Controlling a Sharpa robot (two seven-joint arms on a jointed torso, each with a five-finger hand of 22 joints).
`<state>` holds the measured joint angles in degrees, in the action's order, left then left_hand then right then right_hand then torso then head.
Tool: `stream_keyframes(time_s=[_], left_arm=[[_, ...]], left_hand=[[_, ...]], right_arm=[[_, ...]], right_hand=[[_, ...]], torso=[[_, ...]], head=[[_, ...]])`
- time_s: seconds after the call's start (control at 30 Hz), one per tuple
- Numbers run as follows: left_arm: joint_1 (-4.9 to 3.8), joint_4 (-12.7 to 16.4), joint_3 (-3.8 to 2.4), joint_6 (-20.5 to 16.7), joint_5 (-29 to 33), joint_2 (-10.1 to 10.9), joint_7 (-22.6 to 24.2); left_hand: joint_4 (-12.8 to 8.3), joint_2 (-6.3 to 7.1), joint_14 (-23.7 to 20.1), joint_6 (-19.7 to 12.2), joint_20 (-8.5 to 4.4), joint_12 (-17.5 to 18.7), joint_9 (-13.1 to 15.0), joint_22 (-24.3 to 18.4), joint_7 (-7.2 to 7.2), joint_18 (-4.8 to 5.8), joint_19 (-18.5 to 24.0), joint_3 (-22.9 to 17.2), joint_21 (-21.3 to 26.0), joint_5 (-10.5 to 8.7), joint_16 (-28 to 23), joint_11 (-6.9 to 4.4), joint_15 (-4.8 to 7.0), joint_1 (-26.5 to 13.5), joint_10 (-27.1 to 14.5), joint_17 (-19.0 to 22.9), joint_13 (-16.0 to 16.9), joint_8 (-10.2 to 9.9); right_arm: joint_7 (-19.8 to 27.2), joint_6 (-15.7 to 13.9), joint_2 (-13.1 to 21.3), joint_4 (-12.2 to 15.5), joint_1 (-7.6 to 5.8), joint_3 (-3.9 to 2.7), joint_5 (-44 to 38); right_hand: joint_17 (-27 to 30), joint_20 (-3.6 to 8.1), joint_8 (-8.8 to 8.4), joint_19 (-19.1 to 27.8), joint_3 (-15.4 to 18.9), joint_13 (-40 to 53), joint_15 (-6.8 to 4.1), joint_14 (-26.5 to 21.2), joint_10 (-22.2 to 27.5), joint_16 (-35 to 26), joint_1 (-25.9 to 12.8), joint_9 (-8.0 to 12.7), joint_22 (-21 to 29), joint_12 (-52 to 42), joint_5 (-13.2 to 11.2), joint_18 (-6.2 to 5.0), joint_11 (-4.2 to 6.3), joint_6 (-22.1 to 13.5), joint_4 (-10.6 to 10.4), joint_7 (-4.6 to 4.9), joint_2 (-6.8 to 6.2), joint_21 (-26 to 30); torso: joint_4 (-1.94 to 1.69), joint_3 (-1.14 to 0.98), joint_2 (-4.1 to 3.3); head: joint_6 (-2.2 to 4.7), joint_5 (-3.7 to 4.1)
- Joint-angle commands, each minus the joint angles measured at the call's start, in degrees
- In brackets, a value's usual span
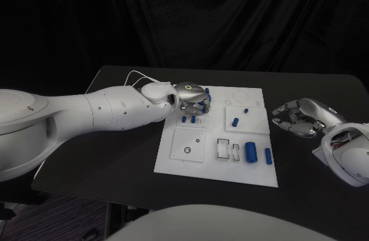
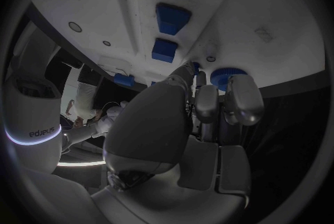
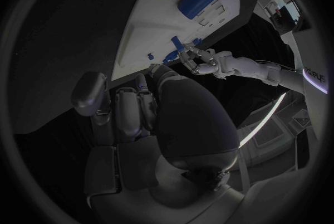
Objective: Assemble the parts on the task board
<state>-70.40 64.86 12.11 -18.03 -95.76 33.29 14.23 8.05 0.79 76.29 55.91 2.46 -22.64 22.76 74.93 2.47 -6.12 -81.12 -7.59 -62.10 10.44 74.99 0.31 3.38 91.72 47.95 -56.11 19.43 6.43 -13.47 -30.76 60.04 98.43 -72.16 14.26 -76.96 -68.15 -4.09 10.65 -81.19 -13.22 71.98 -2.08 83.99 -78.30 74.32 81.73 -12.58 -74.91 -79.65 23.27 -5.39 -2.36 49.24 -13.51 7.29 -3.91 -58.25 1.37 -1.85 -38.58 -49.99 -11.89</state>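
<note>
The white task board (image 1: 178,165) lies in the middle of the black table. My left hand (image 1: 192,99) hangs over its far left part with the fingers slanting rightward, just beyond two small blue pegs (image 1: 190,119). In the left wrist view a small blue piece (image 2: 196,66) shows between the fingertips (image 2: 240,96) of the left hand (image 2: 209,118); I cannot tell whether it is held. A round blue part (image 2: 224,75) lies just beyond them. My right hand (image 1: 303,117) hovers off the board's right edge, loosely curved and holding nothing.
Loose blue parts lie on the board: a large cylinder (image 1: 252,151), a thinner one (image 1: 267,155), a block (image 1: 237,121) and a small peg (image 1: 245,111). A square plate with a hole (image 1: 189,145) sits near left. Bare black table surrounds the board.
</note>
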Motion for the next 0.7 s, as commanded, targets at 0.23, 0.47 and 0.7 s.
stream_keyframes(time_s=[0.23, 0.47, 0.7], left_arm=[[0.35, -0.7, -0.05, -1.5, -0.2, -0.3, -0.6], [0.48, -0.9, -0.05, -2.4, -0.2, -0.2, -0.3], [0.43, 1.3, -0.05, -5.0, -0.2, 1.6, 0.0]], left_hand=[[0.1, 0.48, -0.2, 0.5, -0.27, 0.9, 0.1, 7.3, -0.02, 0.7, -0.6, -2.1, -0.8, 0.06, -0.2, -0.25, 0.59, -0.2, 2.5, 1.0, -1.0, -0.2], [-0.3, 0.73, -0.3, 1.5, -0.53, 1.1, 0.4, 7.9, -0.03, 0.93, -1.0, -3.6, -1.8, 0.0, -0.8, -0.64, 0.83, -0.1, 5.8, 2.0, -1.4, -0.2], [-0.6, 1.5, -0.2, 1.5, -0.58, 1.9, 0.5, 8.1, 0.13, 1.06, -1.1, -4.3, -2.3, -0.07, -1.1, -0.44, 0.82, -0.3, 7.0, 2.6, -1.8, -0.5]], right_arm=[[-0.4, -0.1, -0.2, 0.0, 0.23, -0.03, -0.1], [-0.5, 0.1, -0.2, -0.1, 0.26, -0.03, -0.1], [-0.4, 0.2, -0.3, -0.1, 0.34, -0.03, -0.1]], right_hand=[[0.0, 0.07, 0.03, -0.1, -0.3, -0.1, 0.07, 0.6, 0.1, -0.2, -0.1, 0.1, -6.9, 0.1, 0.3, -0.59, 0.13, 0.4, 0.0, -0.01, -0.06, 0.3], [0.0, 0.07, 0.05, -0.1, -0.3, -0.1, 0.07, 0.6, 0.1, -0.2, -0.1, 0.1, -6.9, 0.1, 0.3, -0.59, 0.13, 0.4, 0.0, -0.02, -0.03, 0.2], [0.1, 0.08, 0.05, -0.1, -0.4, -0.2, 0.06, 0.6, 0.1, -0.2, -0.1, 0.1, -6.8, 0.2, 0.3, -0.62, 0.14, 0.5, 0.0, -0.02, 0.02, 0.4]], torso=[[-0.06, 0.03, -0.01], [-0.07, 0.03, 0.0], [-0.05, 0.03, -0.02]], head=[[-0.01, 0.23], [-0.01, 0.08], [-0.01, 0.03]])
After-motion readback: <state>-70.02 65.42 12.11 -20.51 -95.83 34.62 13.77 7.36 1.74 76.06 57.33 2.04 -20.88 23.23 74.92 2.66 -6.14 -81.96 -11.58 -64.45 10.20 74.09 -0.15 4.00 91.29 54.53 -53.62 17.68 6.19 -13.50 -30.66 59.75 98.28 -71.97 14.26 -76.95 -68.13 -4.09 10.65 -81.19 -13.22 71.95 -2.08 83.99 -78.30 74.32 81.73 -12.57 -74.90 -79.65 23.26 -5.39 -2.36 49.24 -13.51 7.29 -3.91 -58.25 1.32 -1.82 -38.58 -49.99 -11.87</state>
